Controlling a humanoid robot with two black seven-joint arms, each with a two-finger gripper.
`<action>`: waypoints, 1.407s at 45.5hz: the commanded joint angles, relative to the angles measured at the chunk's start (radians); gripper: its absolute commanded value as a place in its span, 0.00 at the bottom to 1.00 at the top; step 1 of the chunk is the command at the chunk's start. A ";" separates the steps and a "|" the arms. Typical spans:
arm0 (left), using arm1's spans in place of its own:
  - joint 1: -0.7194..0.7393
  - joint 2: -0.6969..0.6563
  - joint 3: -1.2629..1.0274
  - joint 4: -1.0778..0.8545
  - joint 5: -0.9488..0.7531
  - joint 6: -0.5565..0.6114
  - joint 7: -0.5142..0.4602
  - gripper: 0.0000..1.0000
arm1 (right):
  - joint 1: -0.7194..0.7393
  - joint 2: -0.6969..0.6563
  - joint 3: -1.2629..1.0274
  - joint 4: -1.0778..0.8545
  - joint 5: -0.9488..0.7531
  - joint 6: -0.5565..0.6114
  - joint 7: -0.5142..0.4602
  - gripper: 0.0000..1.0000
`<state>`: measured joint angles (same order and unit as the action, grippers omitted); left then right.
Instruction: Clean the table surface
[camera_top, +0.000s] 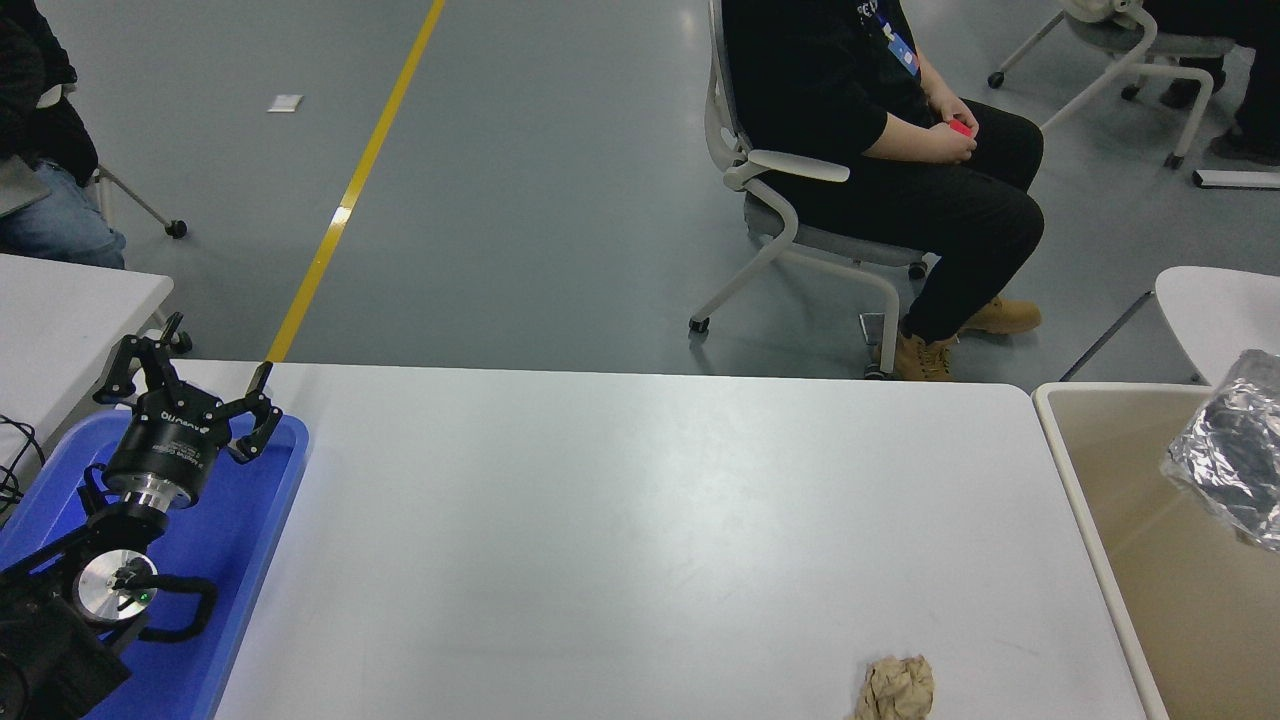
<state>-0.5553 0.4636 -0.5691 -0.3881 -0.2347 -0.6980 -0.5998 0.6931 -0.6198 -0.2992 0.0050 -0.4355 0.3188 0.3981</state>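
Note:
The table surface (620, 520) is a wide white top filling the middle of the head view. A crumpled brown paper ball (897, 688) lies on it near the front edge, right of centre. A crinkled silver foil bag (1228, 450) hangs at the right edge, over the beige bin (1075, 480). Whatever holds the bag is hidden, and my right gripper does not show. My left gripper (185, 385) is parked open over the blue tray (250, 540) at the lower left, with nothing in it.
A person sits on a wheeled chair (780, 200) beyond the far edge, holding something small and red. A smaller white table (60, 310) stands at the left and a round white top (1215, 310) at the right. Another seated person is at the upper left.

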 joint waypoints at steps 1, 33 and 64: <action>0.000 0.000 0.000 0.000 0.000 0.000 0.000 1.00 | -0.043 0.052 0.002 0.000 0.014 -0.040 -0.042 0.00; 0.000 0.000 0.000 0.000 0.000 0.000 0.000 1.00 | -0.070 0.132 0.000 -0.017 0.014 -0.101 -0.082 0.00; 0.000 0.000 0.000 0.000 0.000 0.000 0.000 1.00 | -0.073 0.130 0.002 -0.017 0.015 -0.225 -0.082 0.40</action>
<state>-0.5553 0.4636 -0.5691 -0.3881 -0.2347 -0.6980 -0.5998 0.6203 -0.4901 -0.2986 -0.0132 -0.4217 0.1416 0.3162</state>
